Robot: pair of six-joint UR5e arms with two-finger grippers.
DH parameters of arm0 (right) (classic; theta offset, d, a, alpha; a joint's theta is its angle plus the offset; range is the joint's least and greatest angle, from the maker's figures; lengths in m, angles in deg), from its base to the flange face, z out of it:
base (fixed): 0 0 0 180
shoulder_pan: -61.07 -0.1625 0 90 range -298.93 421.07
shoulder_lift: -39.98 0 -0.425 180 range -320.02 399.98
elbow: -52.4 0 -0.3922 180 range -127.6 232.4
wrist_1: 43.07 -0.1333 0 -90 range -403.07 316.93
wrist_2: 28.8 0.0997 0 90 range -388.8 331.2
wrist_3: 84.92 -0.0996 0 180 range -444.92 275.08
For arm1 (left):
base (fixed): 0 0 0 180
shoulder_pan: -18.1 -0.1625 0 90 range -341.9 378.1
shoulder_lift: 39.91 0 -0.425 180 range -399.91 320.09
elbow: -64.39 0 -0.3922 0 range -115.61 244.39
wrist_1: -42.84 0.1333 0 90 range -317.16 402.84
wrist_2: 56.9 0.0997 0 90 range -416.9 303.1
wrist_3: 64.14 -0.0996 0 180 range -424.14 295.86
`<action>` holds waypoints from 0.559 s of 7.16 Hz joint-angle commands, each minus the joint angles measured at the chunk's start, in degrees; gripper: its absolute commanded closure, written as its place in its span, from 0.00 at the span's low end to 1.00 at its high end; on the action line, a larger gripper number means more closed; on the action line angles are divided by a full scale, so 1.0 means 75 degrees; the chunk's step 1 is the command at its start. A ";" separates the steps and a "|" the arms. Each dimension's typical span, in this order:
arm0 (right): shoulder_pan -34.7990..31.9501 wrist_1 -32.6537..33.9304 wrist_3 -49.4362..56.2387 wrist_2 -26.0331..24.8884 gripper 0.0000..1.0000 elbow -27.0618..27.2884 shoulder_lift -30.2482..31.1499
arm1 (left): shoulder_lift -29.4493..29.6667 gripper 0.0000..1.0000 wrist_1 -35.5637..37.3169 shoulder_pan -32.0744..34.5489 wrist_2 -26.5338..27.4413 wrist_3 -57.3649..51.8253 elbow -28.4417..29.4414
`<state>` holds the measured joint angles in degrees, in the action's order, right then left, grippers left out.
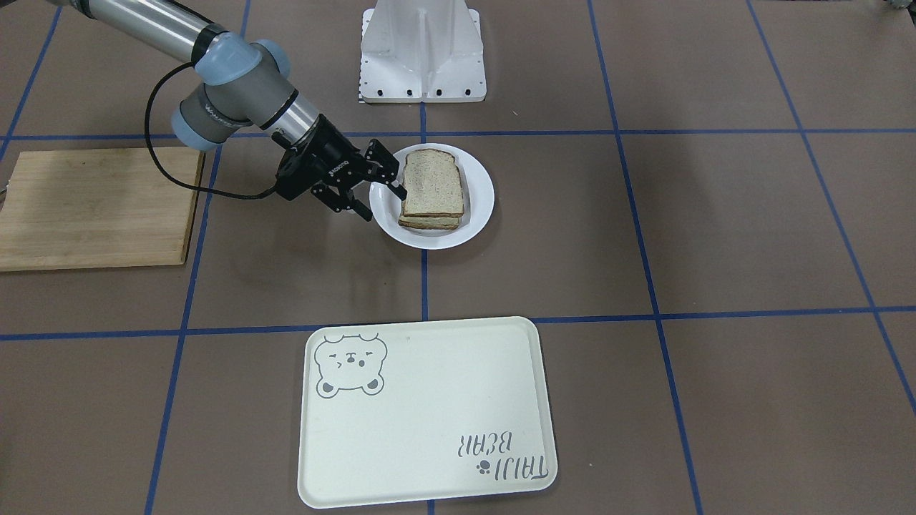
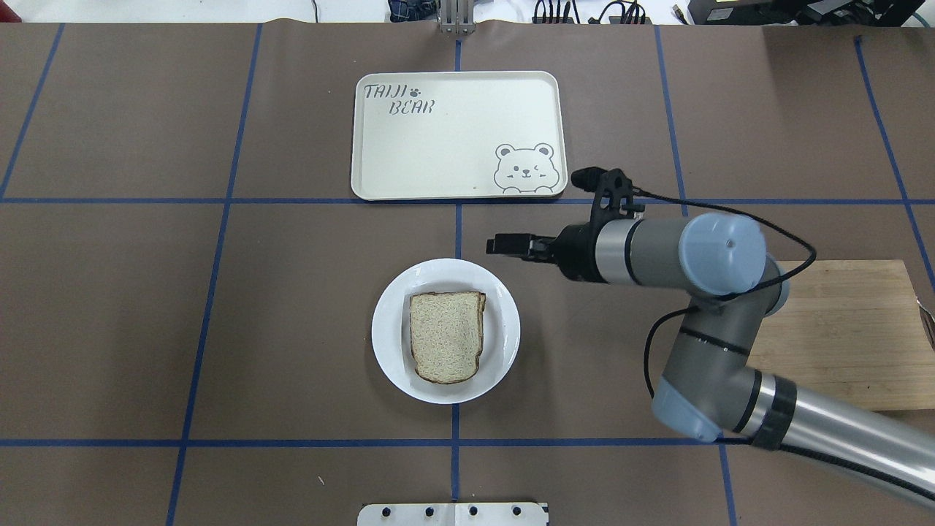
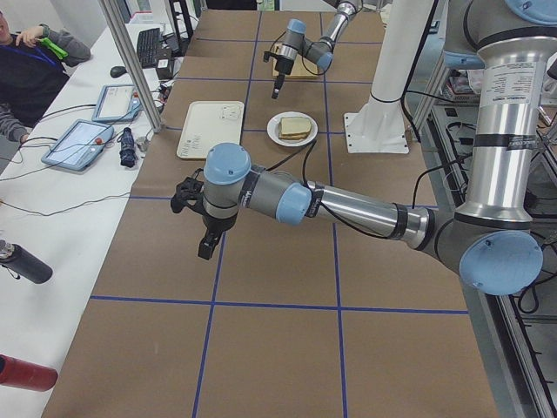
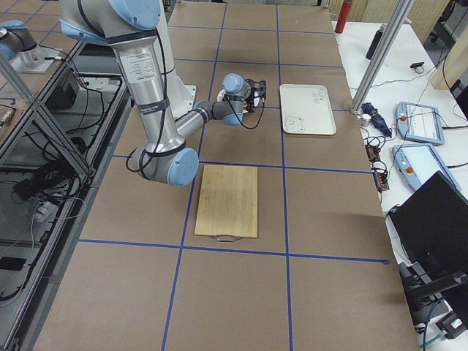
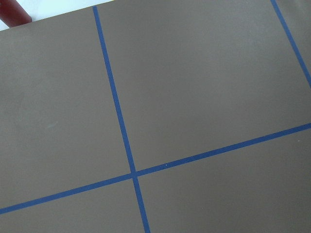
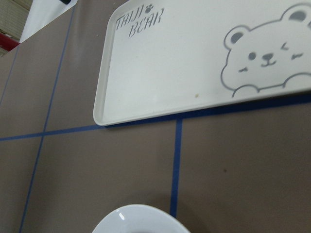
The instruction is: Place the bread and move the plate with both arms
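The bread (image 1: 431, 183), a plain tan slice with a dark crust, lies on top of a second slice on the round white plate (image 1: 479, 194) at mid-table. It also shows in the overhead view (image 2: 447, 336) on the plate (image 2: 391, 329). My right gripper (image 1: 383, 202) is open and empty, tilted down beside the plate's rim on the cutting-board side; in the overhead view (image 2: 500, 244) it sits just off the plate's far right edge. My left gripper (image 3: 206, 248) hangs over bare table far from the plate; it is open.
A cream bear tray (image 2: 453, 139) lies beyond the plate, also in the right wrist view (image 6: 184, 63). A wooden cutting board (image 2: 840, 329) lies to my right, partly under the right arm. The white robot base (image 1: 422, 54) stands behind the plate.
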<state>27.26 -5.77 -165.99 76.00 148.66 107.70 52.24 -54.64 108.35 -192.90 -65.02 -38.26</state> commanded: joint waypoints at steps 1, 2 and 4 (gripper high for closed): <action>-0.1917 0.1675 0.0562 0.1896 0.00 0.0255 0.0110 | 0.0157 0.01 -0.0415 -0.0102 -0.0078 0.0035 -0.0293; -0.2506 0.2716 0.1681 0.2322 0.00 0.0290 0.0134 | 0.0239 0.01 -0.0918 -0.0289 -0.0089 0.0047 -0.0294; -0.3433 0.4173 0.4594 0.2514 0.00 0.0267 0.0845 | 0.0344 0.01 -0.1295 -0.0898 -0.0078 0.1070 -0.0480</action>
<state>6.13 18.95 -144.82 93.54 150.75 110.77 54.25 -61.89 104.01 -193.57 -62.07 -40.91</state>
